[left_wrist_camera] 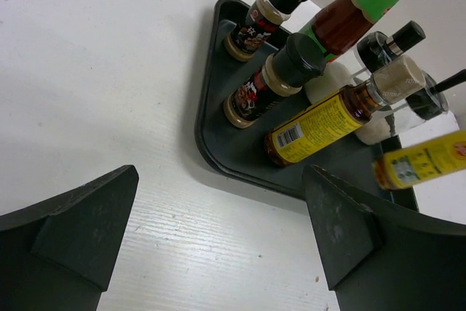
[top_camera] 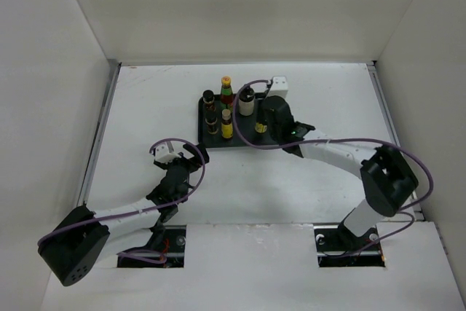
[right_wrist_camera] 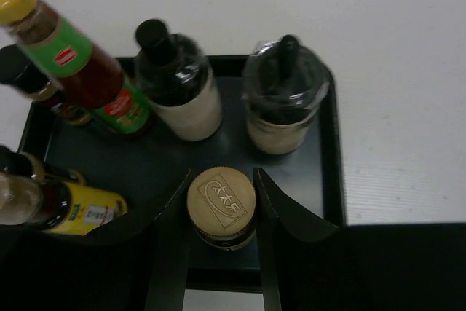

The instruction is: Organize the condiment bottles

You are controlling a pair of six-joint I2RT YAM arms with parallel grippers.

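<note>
R gripper (right_wrist_camera: 222, 180) clamps brown bottle (right_wrist_camera: 221, 202) at tray's (right_wrist_camera: 328, 180) 5 o'clock; all 7 look aboard, only release pending; L gripper (left_wrist_camera: 222, 180) wide open.

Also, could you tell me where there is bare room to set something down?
The table is bare left of the black tray and on its near side, between the arms. On the tray, only a strip between the tan-capped bottle held by the right gripper and the whitish bottles is free; elsewhere bottles crowd it.
</note>
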